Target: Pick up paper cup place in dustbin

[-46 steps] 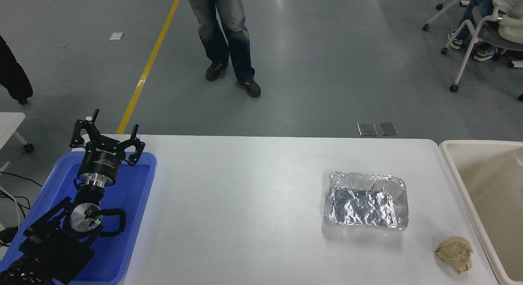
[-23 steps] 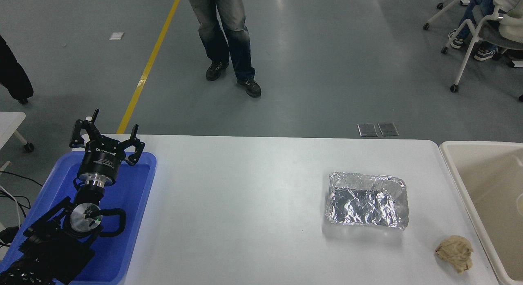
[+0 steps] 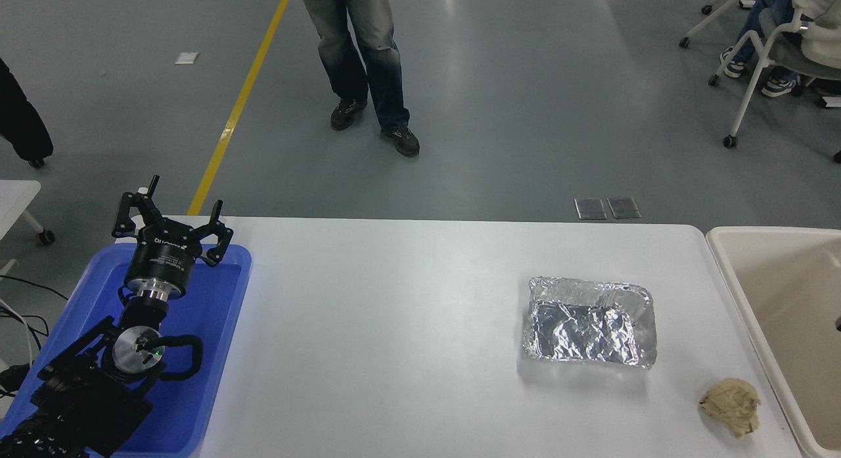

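Observation:
The paper cup is not in view. The dustbin (image 3: pixel 732 274), a large cream-beige tub, stands at the table's right end and is cut off by the picture's edge. What shows of its inside is bare apart from a tiny dark sliver (image 3: pixel 839 323) at the right edge; I cannot tell what that is. My left gripper (image 3: pixel 172 209) is parked at the lower left, open and empty, pointing level above the blue tub. My right arm is out of view.
A crumpled foil tray (image 3: pixel 589 322) lies right of the table's middle. A crumpled tan paper wad (image 3: pixel 730 405) lies near the front right, close to the dustbin. A blue tub (image 3: pixel 217 326) is under the left arm. A person stands beyond the table; chairs are at the far right.
A tiny dark sliver has appeared at the right edge over the dustbin. The left arm, foil tray and paper wad have not moved.

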Robot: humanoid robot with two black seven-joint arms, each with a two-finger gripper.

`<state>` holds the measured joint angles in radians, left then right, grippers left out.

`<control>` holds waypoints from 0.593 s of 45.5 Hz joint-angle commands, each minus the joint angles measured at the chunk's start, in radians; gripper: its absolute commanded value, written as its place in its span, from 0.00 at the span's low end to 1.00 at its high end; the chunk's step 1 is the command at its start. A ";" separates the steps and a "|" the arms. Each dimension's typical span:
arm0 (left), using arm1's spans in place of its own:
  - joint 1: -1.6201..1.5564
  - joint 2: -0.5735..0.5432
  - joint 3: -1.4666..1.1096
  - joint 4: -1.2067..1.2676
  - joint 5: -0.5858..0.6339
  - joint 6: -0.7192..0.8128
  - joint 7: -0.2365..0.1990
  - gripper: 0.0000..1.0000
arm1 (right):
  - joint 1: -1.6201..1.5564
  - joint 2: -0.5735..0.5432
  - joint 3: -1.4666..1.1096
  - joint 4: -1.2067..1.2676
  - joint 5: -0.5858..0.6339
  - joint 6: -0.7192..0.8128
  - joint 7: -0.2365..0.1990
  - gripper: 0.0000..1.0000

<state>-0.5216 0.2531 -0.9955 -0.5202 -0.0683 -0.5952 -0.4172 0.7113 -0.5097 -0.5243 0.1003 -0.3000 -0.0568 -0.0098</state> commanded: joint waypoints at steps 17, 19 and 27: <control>0.000 0.000 0.000 0.000 0.001 0.000 0.000 1.00 | 0.706 -0.035 -0.437 0.486 -0.002 0.071 0.001 1.00; 0.000 0.000 0.000 0.000 -0.001 0.000 0.000 1.00 | 0.749 -0.032 -0.444 0.502 -0.007 0.097 0.001 1.00; 0.000 0.000 0.000 0.000 -0.001 0.000 0.000 1.00 | 0.915 -0.015 -0.445 0.604 -0.008 0.244 0.001 1.00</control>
<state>-0.5216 0.2531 -0.9956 -0.5200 -0.0683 -0.5952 -0.4177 1.3779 -0.5370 -0.9109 0.5504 -0.3039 0.0430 -0.0091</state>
